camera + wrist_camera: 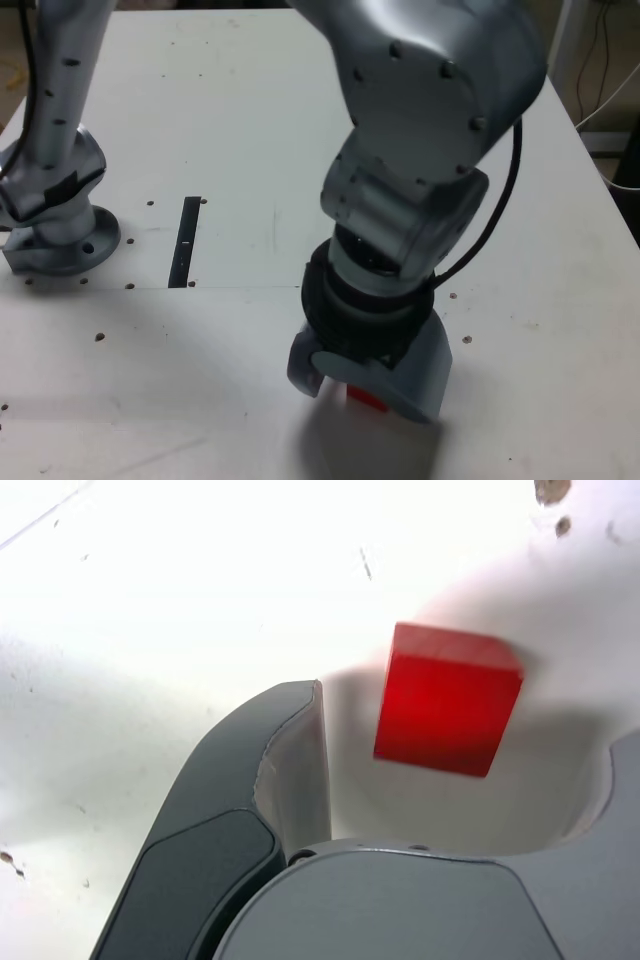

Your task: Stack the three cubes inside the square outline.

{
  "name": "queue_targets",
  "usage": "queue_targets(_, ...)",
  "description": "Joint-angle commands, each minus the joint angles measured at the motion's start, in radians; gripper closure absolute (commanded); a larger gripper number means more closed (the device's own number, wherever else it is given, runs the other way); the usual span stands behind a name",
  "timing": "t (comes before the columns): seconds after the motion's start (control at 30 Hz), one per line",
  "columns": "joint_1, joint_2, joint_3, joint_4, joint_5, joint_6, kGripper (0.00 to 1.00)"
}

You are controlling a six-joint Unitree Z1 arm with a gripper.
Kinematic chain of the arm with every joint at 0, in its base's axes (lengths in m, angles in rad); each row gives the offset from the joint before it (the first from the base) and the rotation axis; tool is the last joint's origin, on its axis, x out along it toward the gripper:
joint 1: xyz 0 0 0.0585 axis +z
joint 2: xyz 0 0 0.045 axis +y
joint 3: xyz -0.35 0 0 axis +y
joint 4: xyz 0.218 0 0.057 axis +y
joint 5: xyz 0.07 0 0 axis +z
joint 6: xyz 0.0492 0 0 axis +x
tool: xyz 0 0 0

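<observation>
I have the pincer (362, 385) down low over the white bench (250, 120), pointing downward. Its jaws stand wide apart. The red cube (447, 700) sits on the bench between them, and the wrist view shows clear gaps on both sides of it, so nothing is gripped. In that view the cube lies nearer the far reach of the jaws than the palm, with its shadow falling across the bench under the pincer. In the exterior view only a sliver of the red cube (366, 397) shows beneath the pincer body.

Other items noted: a thin black strip (186, 241) lies on the bench, well apart from the pincer, toward the exterior view's left. The arm's base (62, 240) stands further that way, bolted to the bench. A black cable (497, 215) runs along the arm just above the pincer. Small screw holes dot the bench around the pincer.

I see no other cube and no square outline in either view.
</observation>
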Motion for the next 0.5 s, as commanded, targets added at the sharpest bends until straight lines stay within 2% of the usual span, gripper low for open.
queue_targets(0.0, 0.009, 0.013, 0.001, -0.002, 0.005, 0.024, 0.09)
queue_targets(0.23, 0.016, 0.023, -0.007, 0.0, 0.005, 0.089, 0.11)
queue_targets(0.47, 0.019, 0.036, -0.03, 0.005, 0.002, 0.139, 0.17)
